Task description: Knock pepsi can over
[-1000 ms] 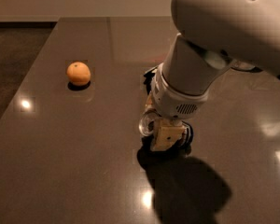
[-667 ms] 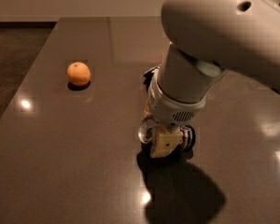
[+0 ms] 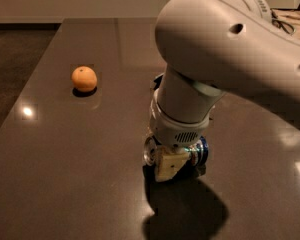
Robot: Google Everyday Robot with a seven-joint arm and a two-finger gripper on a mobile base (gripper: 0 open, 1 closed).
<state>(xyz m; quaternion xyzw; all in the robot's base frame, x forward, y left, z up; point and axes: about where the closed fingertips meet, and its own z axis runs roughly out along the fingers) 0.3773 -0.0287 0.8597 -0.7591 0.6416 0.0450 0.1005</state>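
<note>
The arm (image 3: 225, 39) has swung forward in the last second. Its big pale housing now fills the upper right of the frame, where a moment ago it took up less of the view. The gripper (image 3: 171, 165) has slid a little toward the bottom of the frame, and the pepsi can (image 3: 202, 151) has gone along with it.

The can sits low at centre frame, right against the gripper. A silver end shows to the left of the wrist and a strip of blue to the right. To me that looks like a can lying on its side across the table (image 3: 65, 184) rather than standing, so I'd judge the knocking over is as good as done. What's left is mostly for the arm to lift clear.

The arm comes in from the upper right, bends sharply, and drops its wrist almost straight down, so the gripper is at the tabletop above its own dark shadow. The wrist hides the jaws, so I cannot tell whether they are wide, narrow or closed on the can.

An orange (image 3: 84, 78) sits well apart at the upper left, untouched.
</note>
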